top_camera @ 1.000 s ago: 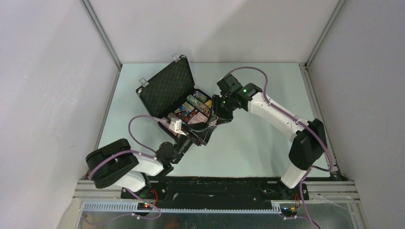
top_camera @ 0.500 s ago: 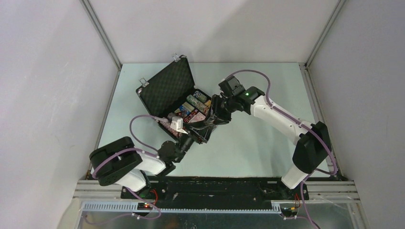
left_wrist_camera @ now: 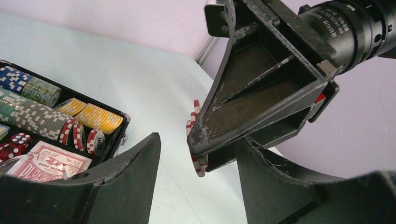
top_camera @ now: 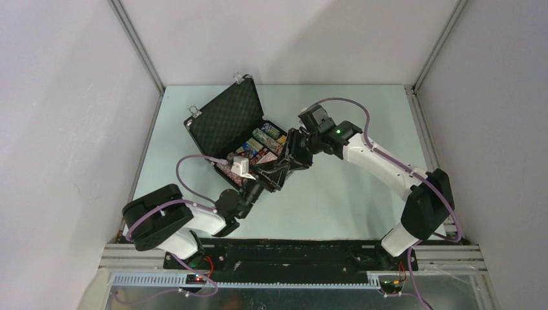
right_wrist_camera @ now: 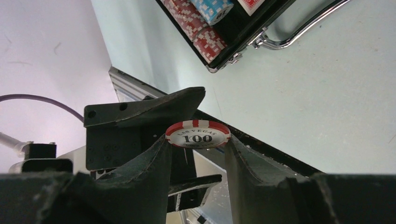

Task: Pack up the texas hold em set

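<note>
The black case (top_camera: 226, 119) lies open on the table, foam lid raised. Its tray holds multicoloured chip rows (left_wrist_camera: 42, 116), a red card deck (left_wrist_camera: 53, 163) and red dice (left_wrist_camera: 14, 142). My right gripper (right_wrist_camera: 198, 140) is shut on a small stack of red-and-white "100" chips (right_wrist_camera: 198, 134), held above the table just right of the case's front corner (top_camera: 286, 165). My left gripper (left_wrist_camera: 198, 140) is open, its two fingers standing either side of the right gripper's tips and the chips (left_wrist_camera: 195, 122). It also shows in the top view (top_camera: 270, 175).
The case's silver handle (right_wrist_camera: 303, 25) sticks out from its front edge toward the arms. Grey walls enclose the pale table (top_camera: 349, 187) on three sides. The black base rail (top_camera: 291, 248) runs along the near edge.
My right gripper has risen a little with the stack. My left gripper has reached up until its open fingers bracket it.
</note>
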You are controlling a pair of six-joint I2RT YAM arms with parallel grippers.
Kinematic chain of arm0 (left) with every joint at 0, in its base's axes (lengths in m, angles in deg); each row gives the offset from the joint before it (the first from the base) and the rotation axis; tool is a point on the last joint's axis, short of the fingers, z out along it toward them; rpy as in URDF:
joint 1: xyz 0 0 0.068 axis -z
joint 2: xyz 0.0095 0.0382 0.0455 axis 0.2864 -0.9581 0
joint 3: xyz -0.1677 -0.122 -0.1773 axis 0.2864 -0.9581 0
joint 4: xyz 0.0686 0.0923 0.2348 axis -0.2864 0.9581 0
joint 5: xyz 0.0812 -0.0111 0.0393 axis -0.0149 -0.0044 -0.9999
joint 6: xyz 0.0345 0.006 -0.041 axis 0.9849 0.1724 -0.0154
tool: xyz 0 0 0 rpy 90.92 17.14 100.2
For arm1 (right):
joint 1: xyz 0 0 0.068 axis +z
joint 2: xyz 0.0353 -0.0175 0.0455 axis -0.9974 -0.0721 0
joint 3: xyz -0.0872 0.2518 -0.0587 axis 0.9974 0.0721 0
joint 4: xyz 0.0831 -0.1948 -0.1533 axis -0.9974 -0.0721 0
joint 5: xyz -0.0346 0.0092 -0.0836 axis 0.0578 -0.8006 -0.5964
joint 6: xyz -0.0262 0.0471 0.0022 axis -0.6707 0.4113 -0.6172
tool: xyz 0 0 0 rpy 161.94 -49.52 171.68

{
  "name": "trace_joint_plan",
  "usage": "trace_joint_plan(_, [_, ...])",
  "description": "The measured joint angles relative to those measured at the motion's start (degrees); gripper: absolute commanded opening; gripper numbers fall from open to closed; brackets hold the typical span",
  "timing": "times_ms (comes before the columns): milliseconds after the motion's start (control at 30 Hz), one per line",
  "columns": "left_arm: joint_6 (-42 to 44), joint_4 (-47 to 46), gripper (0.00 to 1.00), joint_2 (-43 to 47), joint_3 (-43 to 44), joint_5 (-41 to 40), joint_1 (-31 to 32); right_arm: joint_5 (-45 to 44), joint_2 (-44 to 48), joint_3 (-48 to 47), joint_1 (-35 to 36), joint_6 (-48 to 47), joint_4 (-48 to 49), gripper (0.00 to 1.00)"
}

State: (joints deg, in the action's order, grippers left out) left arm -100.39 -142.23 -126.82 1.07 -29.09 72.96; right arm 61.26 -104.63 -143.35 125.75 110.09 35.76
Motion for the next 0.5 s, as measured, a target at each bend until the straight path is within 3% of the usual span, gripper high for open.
trace_joint_plan(400, [5.0,-0.1,0.60,1.3,1.1,-0.4,0.1,4.0,4.2,3.9,-0.4,4.9,5.2,0.19])
trace_joint_plan(500, [6.1,-0.1,0.48,2.1,1.1,-0.4,0.1,4.9,4.6,4.2,-0.4,5.7,6.2,0.19])
